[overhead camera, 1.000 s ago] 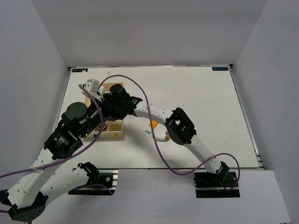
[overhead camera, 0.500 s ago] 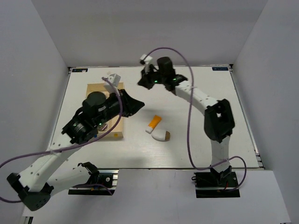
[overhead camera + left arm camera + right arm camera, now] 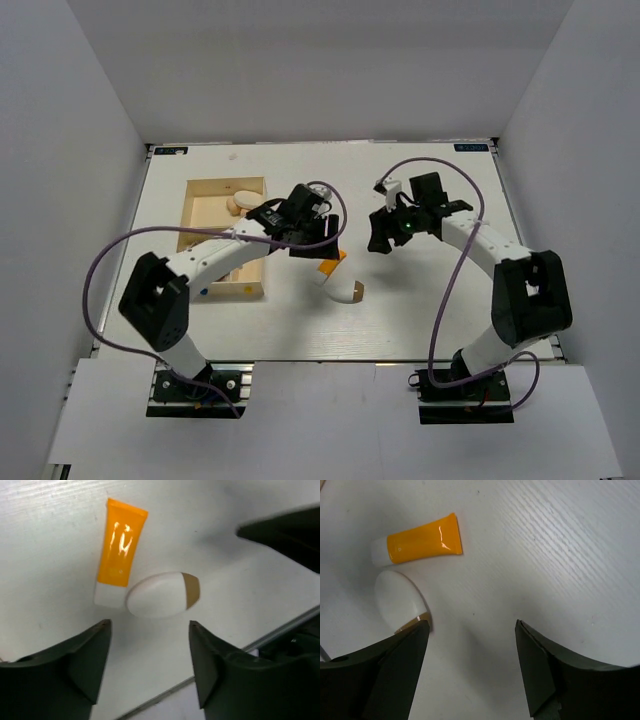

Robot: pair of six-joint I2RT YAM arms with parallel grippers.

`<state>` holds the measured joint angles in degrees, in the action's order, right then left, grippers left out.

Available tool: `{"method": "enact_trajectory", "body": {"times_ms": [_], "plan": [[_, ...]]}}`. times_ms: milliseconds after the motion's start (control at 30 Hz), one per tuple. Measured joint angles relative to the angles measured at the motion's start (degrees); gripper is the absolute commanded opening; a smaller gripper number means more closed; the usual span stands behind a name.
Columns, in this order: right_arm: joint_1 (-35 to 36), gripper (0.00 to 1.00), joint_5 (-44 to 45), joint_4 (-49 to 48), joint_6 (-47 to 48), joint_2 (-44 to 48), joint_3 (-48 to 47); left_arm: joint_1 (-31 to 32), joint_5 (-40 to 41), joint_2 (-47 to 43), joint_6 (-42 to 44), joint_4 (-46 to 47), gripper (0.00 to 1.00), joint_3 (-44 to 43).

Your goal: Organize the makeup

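Observation:
An orange tube with a white cap lies mid-table, also in the left wrist view and the right wrist view. A white egg-shaped piece with a brown tip lies just in front of it, touching the cap. My left gripper is open and empty, above and just left of the tube. My right gripper is open and empty, to the right of both items. Peach sponges lie in the wooden tray.
The tray stands at the left of the white table, my left arm crossing over its near half. The right gripper's dark finger shows in the left wrist view. The table's near edge runs just behind the left fingers.
Both arms have left the tray. The left gripper has come over to the tube. The right gripper swung to the far back and has now come down to the right of the tube.

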<state>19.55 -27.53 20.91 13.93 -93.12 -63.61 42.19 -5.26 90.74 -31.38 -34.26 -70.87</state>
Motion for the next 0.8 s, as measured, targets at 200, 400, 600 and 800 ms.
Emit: {"method": "enact_trajectory", "body": {"times_ms": [200,400,600,800], "plan": [[-2.4,0.79,0.0,0.1,0.8,8.0,5.5,0.0,2.7,10.4,3.1,-2.3,0.84,-6.3],[-4.1,0.79,-0.4,0.0,1.3,9.6,7.2,0.4,6.2,18.6,5.7,-4.9,0.84,-11.4],[-5.6,0.79,-1.0,0.0,1.3,10.2,7.6,0.6,7.7,23.0,8.0,-6.3,0.81,-14.7],[-6.5,0.79,-1.6,0.0,1.1,10.9,8.3,2.1,8.9,25.8,9.0,-6.8,0.76,-16.7]]}}
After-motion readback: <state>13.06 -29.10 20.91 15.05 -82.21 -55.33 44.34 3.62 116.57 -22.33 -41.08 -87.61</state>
